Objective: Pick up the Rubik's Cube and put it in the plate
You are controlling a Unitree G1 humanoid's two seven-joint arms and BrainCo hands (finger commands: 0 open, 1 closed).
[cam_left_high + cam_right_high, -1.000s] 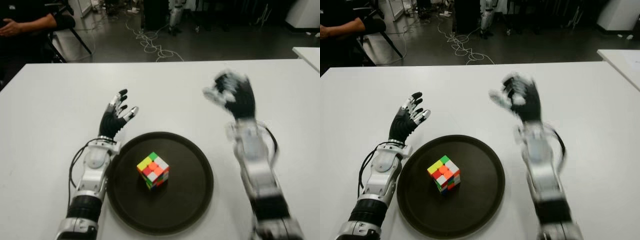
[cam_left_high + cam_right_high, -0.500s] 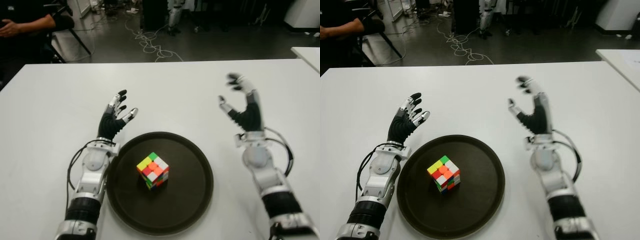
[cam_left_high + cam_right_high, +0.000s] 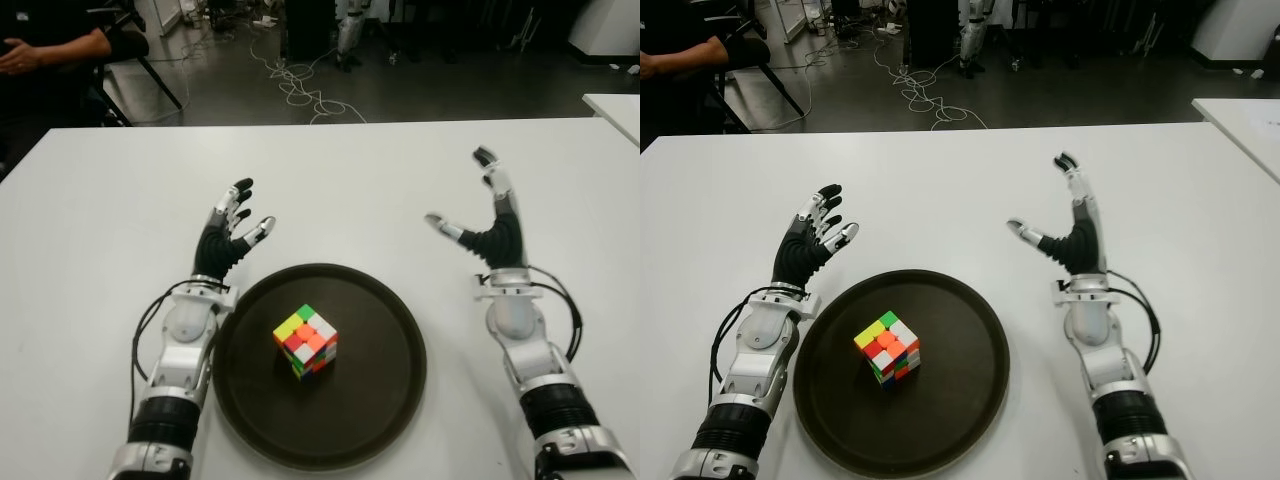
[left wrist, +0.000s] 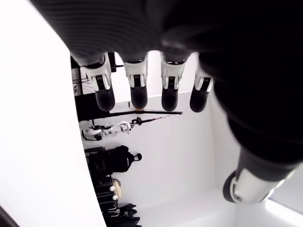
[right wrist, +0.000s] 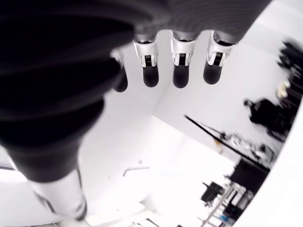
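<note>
A multicoloured Rubik's Cube (image 3: 306, 340) stands on a round dark plate (image 3: 380, 400) near the table's front edge, slightly left of the plate's middle. My left hand (image 3: 232, 232) is just beyond the plate's left rim, fingers spread and holding nothing. My right hand (image 3: 483, 220) is to the right of the plate, palm turned inward, fingers stretched out and thumb apart, nothing in it. Both wrist views show straight fingers (image 4: 137, 87) and fingers (image 5: 182, 66) with no object between them.
The white table (image 3: 100, 220) extends wide on both sides and behind the plate. A seated person (image 3: 55, 45) is at the far left beyond the table. Cables (image 3: 300, 85) lie on the floor behind. Another white table corner (image 3: 615, 105) shows at right.
My right hand has moved right and lowered away from the plate, turning and stretching its fingers out. The left hand, cube and plate have stayed put.
</note>
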